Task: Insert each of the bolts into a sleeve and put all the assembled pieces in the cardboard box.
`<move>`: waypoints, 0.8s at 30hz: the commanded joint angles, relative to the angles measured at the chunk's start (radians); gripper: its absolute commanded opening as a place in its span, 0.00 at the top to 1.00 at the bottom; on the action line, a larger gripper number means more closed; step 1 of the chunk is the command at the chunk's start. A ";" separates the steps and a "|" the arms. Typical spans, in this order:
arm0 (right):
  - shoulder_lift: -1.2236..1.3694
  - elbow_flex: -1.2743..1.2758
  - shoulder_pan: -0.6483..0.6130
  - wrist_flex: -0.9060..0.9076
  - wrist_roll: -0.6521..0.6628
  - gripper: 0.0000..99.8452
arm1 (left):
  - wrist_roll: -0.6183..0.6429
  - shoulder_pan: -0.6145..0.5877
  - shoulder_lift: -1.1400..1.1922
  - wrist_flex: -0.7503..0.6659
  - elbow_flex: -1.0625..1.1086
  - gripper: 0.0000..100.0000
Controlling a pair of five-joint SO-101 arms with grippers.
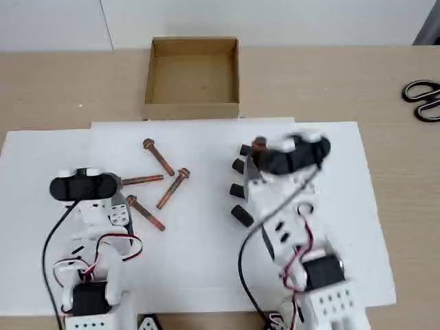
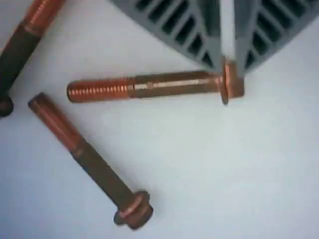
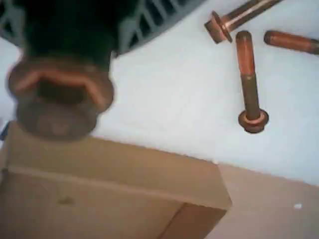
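Observation:
Several copper bolts [image 1: 172, 188] lie loose on the white paper left of centre. My left gripper [image 1: 121, 183] sits at the head of one bolt [image 2: 149, 85]; its grey fingers [image 2: 199, 35] are pinched almost together on that head [image 2: 233, 83]. My right gripper [image 1: 256, 155] hovers near the paper's far edge, shut on a black sleeve [image 3: 65, 30] with a bolt in it, whose hexagonal head [image 3: 60, 94] sticks out. The cardboard box [image 1: 192, 110] stands just beyond, its near wall [image 3: 114, 174] below the held piece. A row of black sleeves [image 1: 238, 190] lies beside the right arm.
Scissors [image 1: 423, 100] lie at the table's far right. The white paper [image 1: 206, 254] covers the middle of the wooden table. Both arm bases stand at the near edge with their cables.

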 commanded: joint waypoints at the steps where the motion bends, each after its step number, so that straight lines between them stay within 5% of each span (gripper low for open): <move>1: 0.297 -0.247 0.010 -0.010 -0.005 1.00 | -0.003 -0.003 -0.009 -0.002 0.025 0.99; 11: 1.003 -0.885 0.010 -0.010 -0.003 1.00 | -0.003 -0.005 -0.011 -0.003 0.065 0.99; 24: 1.606 -1.579 0.008 -0.010 0.103 1.00 | 0.002 -0.006 -0.011 -0.002 0.067 0.99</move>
